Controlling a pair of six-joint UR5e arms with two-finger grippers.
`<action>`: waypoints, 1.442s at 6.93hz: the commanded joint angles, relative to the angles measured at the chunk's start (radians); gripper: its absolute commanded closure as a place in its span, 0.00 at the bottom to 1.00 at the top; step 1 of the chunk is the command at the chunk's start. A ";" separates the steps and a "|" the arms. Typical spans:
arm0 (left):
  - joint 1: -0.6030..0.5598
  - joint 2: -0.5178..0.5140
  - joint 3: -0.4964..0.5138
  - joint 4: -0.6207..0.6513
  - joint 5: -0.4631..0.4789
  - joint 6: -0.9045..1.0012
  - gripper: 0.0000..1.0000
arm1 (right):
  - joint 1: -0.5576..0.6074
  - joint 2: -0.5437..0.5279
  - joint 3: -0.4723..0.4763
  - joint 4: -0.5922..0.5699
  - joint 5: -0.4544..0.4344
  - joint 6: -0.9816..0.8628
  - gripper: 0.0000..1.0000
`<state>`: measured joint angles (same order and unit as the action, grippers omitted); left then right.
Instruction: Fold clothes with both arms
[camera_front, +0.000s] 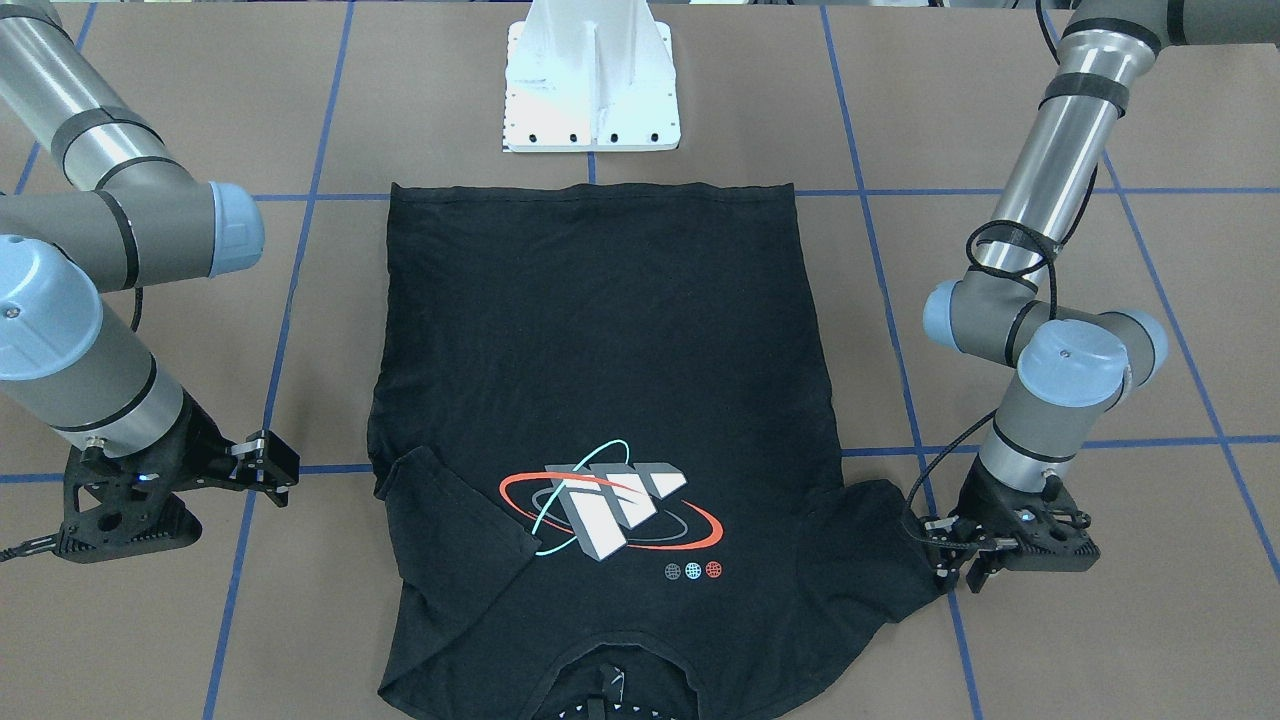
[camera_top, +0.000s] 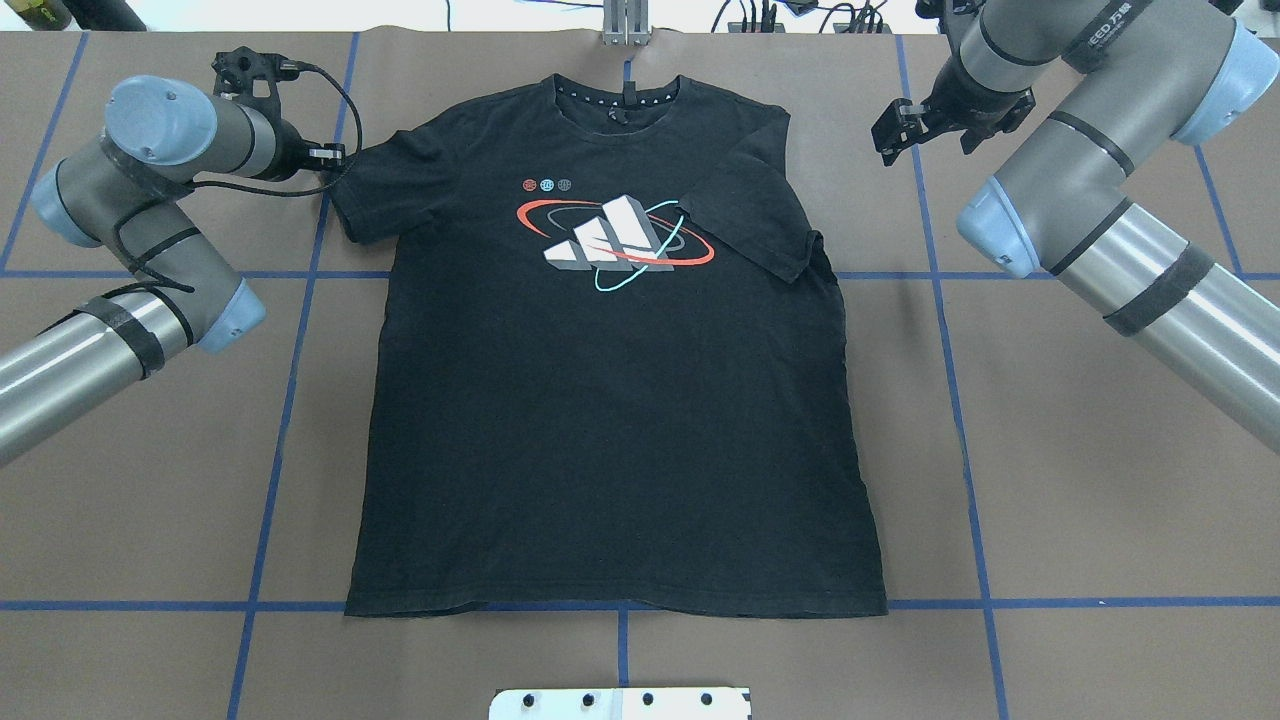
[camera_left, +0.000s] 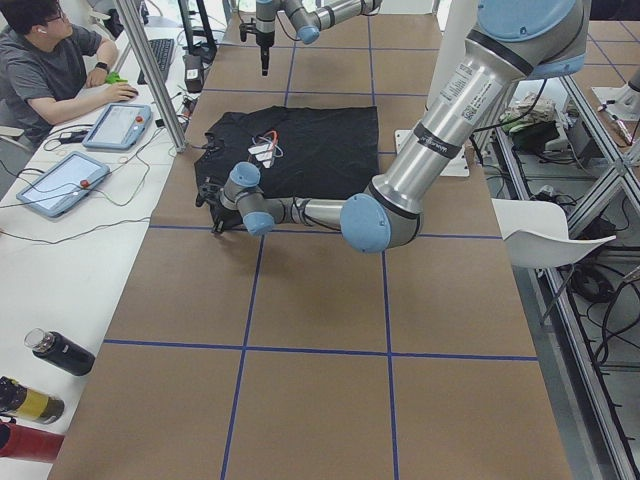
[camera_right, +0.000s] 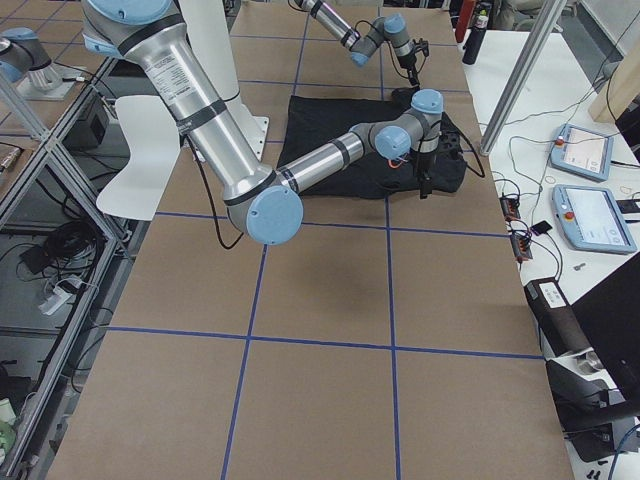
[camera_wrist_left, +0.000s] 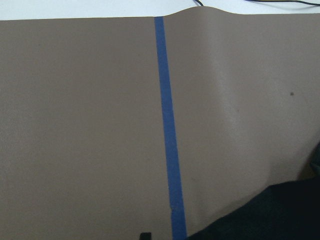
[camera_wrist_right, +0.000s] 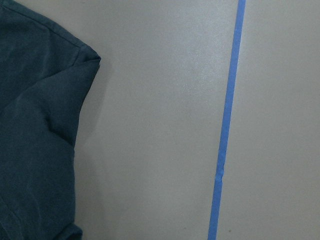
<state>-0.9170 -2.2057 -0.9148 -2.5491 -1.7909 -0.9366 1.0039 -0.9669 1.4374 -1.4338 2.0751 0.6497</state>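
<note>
Overhead exterior: right gripper (camera_top: 903, 125) spread, empty, parked off shirt (camera_top: 610, 420); left gripper (camera_top: 333, 158) set at sleeve (camera_top: 368, 195) for fold, grip unclear.

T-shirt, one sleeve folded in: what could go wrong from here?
1. The left gripper sits at the very edge of the spread sleeve. It may catch too little cloth and slip.
2. The other sleeve lies folded over the T-shirt at a slant. Moving the body could unfold it, since the right gripper is off the cloth.
</note>
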 joint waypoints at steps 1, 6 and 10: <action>0.000 0.003 -0.003 0.000 -0.016 -0.002 0.81 | -0.001 0.004 0.000 -0.001 -0.001 0.002 0.00; -0.025 0.006 -0.054 0.013 -0.059 -0.031 1.00 | -0.001 0.008 0.000 0.001 -0.001 0.005 0.00; 0.024 -0.089 -0.159 0.226 -0.067 -0.273 1.00 | -0.005 0.008 0.001 0.001 -0.001 0.011 0.00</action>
<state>-0.9248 -2.2465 -1.0480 -2.4063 -1.8590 -1.1289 1.0011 -0.9588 1.4382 -1.4328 2.0739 0.6589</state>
